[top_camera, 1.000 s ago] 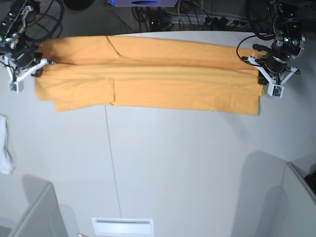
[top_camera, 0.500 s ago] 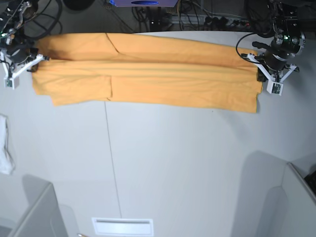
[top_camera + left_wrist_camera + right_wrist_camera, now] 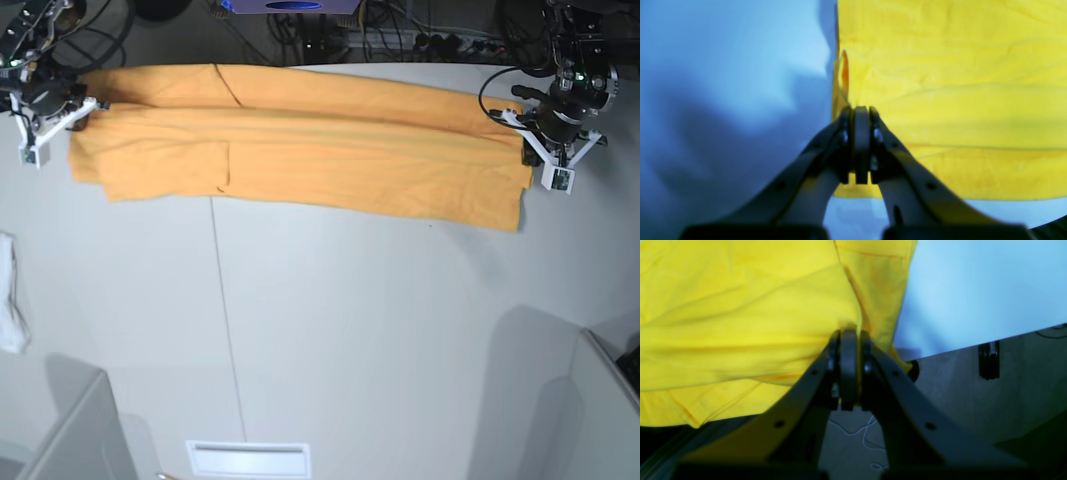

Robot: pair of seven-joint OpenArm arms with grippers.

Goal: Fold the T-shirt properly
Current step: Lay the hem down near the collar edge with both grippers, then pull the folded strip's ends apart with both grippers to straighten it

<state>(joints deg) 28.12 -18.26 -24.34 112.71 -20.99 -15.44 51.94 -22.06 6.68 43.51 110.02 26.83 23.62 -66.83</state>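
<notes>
Much of each arm is cut off at the top corners of the base view, and both wrist views are soft and tinted, so the cloth reads yellow there and its weave and any marks cannot be made out. The T-shirt (image 3: pixel 300 150) lies folded lengthwise as a long orange band across the far part of the white table (image 3: pixel 350 330), running from about 10 o'clock to about 2 o'clock in the base view, a short sleeve showing as a flap near its 9 o'clock end. The left gripper (image 3: pixel 540 152) sits at the band's 3 o'clock end; in the left wrist view its jaws are pressed together on the shirt's edge (image 3: pixel 940 100), the cloth spreading away toward 1 o'clock — how much fabric lies between the pads is hidden by the fingers themselves. The right gripper (image 3: pixel 75 122) sits at the opposite, 9 o'clock end, near the table's far rim; in the right wrist view (image 3: pixel 848 336) its jaws are likewise clamped on a bunched fold of the shirt (image 3: pixel 740 323), which drapes off toward 10 o'clock, with the table edge and floor visible below. A small white cloth (image 3: pixel 10 300) lies partly cut off at the 9 o'clock border, well apart from the shirt.
</notes>
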